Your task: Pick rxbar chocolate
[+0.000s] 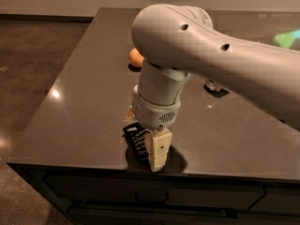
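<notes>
The rxbar chocolate (135, 138) is a flat black wrapped bar with white lettering. It lies on the dark table (84, 102) near the front edge. My gripper (153, 154) has come down from above onto the bar's right side and reaches the table surface. The wrist and gripper hide the right part of the bar. The big white arm (211, 55) fills the upper right of the view.
An orange fruit (135, 57) sits further back on the table, half hidden by the arm. A small piece of the soda can (213, 85) peeks out under the arm at the right. The table's front edge (93, 165) runs just below the bar.
</notes>
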You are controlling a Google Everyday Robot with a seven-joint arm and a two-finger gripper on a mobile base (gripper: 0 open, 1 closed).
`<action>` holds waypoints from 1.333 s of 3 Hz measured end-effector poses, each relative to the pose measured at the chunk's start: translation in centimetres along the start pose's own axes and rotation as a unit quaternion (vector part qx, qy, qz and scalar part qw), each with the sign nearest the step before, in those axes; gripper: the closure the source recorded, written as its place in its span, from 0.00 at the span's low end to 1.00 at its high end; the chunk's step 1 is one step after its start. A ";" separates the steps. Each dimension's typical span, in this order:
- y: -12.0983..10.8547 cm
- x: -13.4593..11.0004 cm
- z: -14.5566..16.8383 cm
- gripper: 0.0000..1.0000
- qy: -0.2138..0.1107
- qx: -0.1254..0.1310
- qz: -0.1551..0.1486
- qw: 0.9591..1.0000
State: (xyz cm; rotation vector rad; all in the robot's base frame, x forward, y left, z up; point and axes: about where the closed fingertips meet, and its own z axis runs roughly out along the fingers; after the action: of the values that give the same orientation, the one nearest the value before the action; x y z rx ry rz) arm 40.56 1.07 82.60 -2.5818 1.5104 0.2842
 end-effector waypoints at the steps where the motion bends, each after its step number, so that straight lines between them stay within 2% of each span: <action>1: -0.3 0.2 -0.2 0.49 -0.001 -0.001 0.012 1.000; 3: -0.3 0.3 -0.8 0.96 -0.002 -0.001 0.018 1.000; 4: -0.5 1.2 -2.5 1.00 -0.016 0.010 0.041 0.999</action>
State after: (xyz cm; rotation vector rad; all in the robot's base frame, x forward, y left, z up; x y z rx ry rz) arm 41.83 -0.23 84.72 -2.4927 1.6014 0.3166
